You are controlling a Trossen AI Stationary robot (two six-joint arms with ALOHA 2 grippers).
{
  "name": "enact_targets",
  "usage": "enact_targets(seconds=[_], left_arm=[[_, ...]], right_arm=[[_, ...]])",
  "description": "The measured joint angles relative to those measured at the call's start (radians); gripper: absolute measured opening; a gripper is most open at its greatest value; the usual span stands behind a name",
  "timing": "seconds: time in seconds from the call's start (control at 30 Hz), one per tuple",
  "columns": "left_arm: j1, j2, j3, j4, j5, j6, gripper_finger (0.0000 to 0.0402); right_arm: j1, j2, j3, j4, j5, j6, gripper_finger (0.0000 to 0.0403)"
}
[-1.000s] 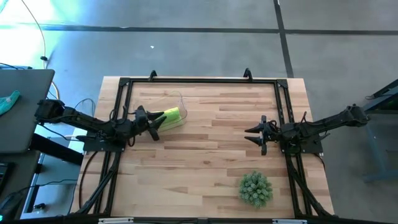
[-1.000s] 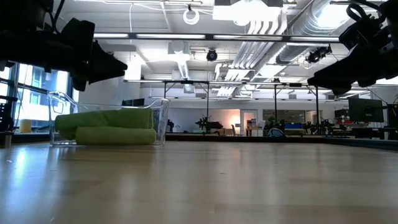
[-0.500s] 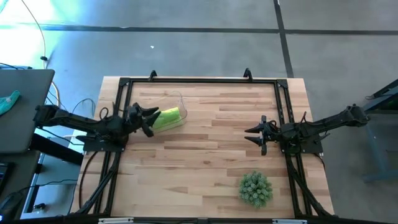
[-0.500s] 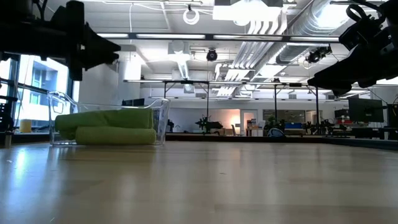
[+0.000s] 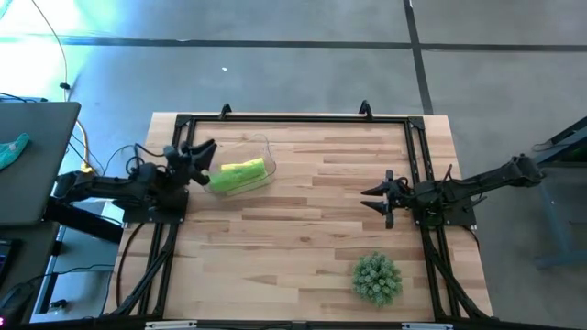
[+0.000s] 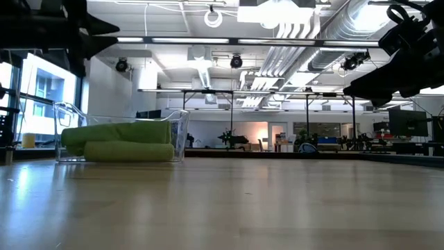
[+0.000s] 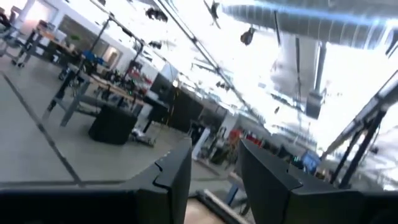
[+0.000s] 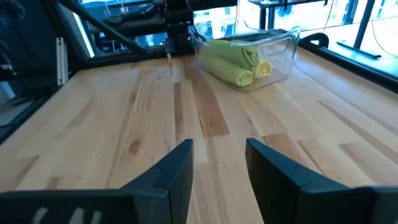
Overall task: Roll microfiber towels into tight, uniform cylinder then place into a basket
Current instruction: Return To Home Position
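Surface: pale wooden butcher-block table point(image 5: 303, 229), planks with visible grain, edged by a black metal frame point(image 5: 293, 118).
Room: grey concrete floor around the table in the high view. In the low view, an open workshop hall beyond the basket with bright ceiling lights, silver ducts and distant workbenches.
Basket: small clear plastic tub point(image 8: 283, 43) with rounded corners and glossy see-through walls, standing flat on the wood.
Towels: three microfiber towels point(image 8: 231, 63) lying on their sides inside the basket, packed side by side. Two lime green and one bright yellow, each rolled into a soft cylinder, with spiral ends showing toward the right gripper.
Left gripper point(image 5: 197, 158): just beside the basket and lifted above the table. Fingers spread apart, holding nothing.
Right gripper point(image 5: 374, 200): well apart from the basket, across the table and pointing toward it. Fingers parted, nothing between them.
Plant: spiky green ball-shaped plant point(image 5: 377, 279), round and bristly, far from the basket and past the right gripper.
Cloth: teal cloth point(image 5: 11, 149), off the table, beyond the left arm from the basket.
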State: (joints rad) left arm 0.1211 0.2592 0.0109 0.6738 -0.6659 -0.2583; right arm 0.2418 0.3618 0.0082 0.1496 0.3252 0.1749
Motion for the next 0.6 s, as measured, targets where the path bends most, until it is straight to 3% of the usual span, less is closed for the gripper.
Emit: enact_targets(seconds=[0.27, 0.6], left_arm=[[0.063, -0.134, 0.000, 0.001, -0.001, 0.000, 0.0122], [0.135, -0.237, 0.000, 0.000, -0.001, 0.000, 0.0122]], right_arm=[[-0.083, -0.138, 0.000, -0.041, -0.028, 0.000, 0.0140], [-0.415, -0.268, 0.000, -0.064, -0.055, 0.000, 0.0140]])
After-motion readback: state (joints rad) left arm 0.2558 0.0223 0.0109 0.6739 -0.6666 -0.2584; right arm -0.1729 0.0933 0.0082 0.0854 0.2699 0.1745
